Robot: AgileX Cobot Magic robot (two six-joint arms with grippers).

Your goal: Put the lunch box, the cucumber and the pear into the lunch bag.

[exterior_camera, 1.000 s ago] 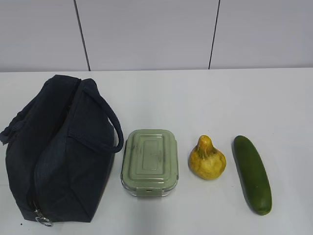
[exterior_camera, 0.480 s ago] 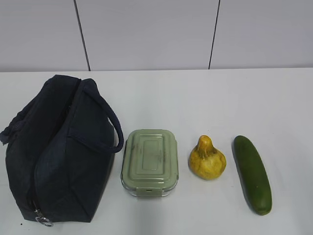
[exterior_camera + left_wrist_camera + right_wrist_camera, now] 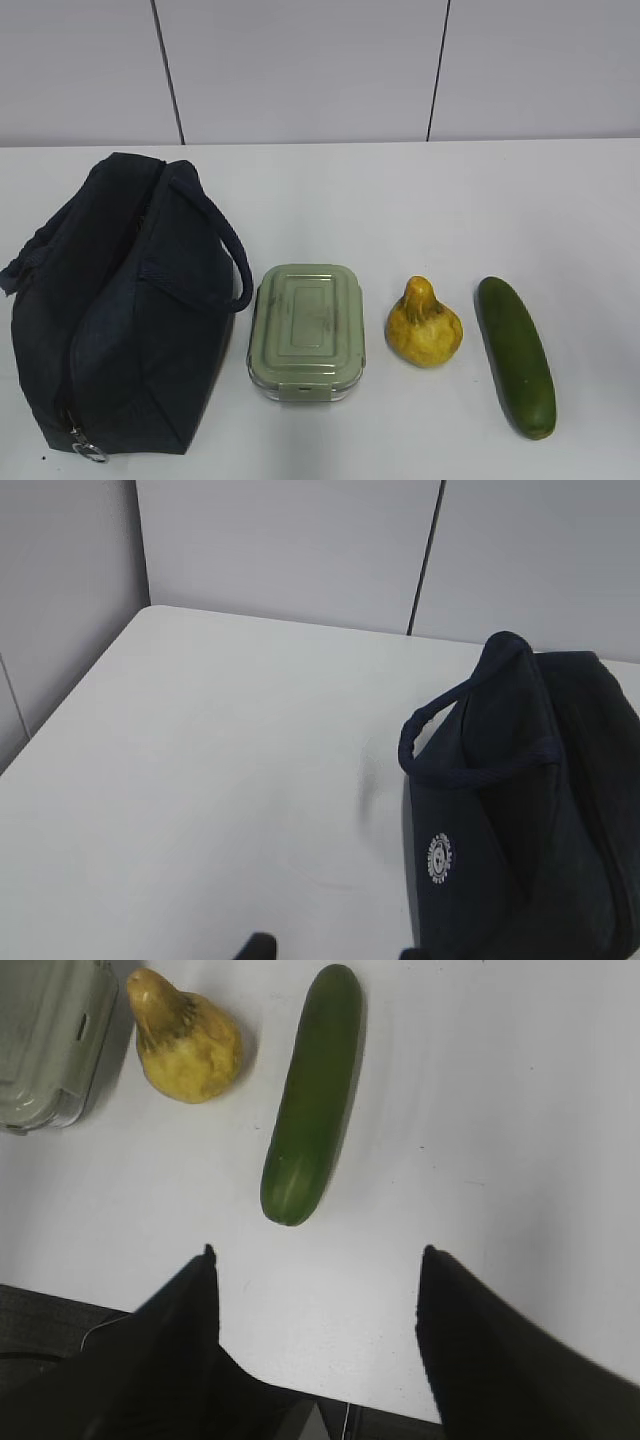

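You're at the very start: nothing is packed yet, and neither arm shows in the exterior view. All four items sit in a row on the white counter (image 3: pixel 400 200). The bag (image 3: pixel 120 320) lies at 9 o'clock, its zip looks open, with the ring pull (image 3: pixel 88 451) at its near end, about 7 o'clock. The box (image 3: pixel 306 332) is just right of the bag, close under one handle loop (image 3: pixel 215 270); you can't tell if they touch. The pear (image 3: pixel 423 326) stands apart to the right of the box, neck pointing toward 12. The cucumber (image 3: pixel 516 355) lies at 3 o'clock, running roughly 12 to 6, clear of the pear.

Your right hand (image 3: pixel 315 1255) hovers open, fingers spread wide, holding nothing, with the cucumber's near end just beyond the tips, toward 12 in the wrist view. Of your left hand (image 3: pixel 330 948) only two dark finger tips show at the bottom edge of its wrist view, with a gap between them; it looks open and empty, and the bag sits at its 3 o'clock.

Judged step: picking up the cucumber comes first, since the bag already looks unzipped. Next move calls for getting your right hand to the cucumber and grasping it. Then the cucumber probably goes in first.
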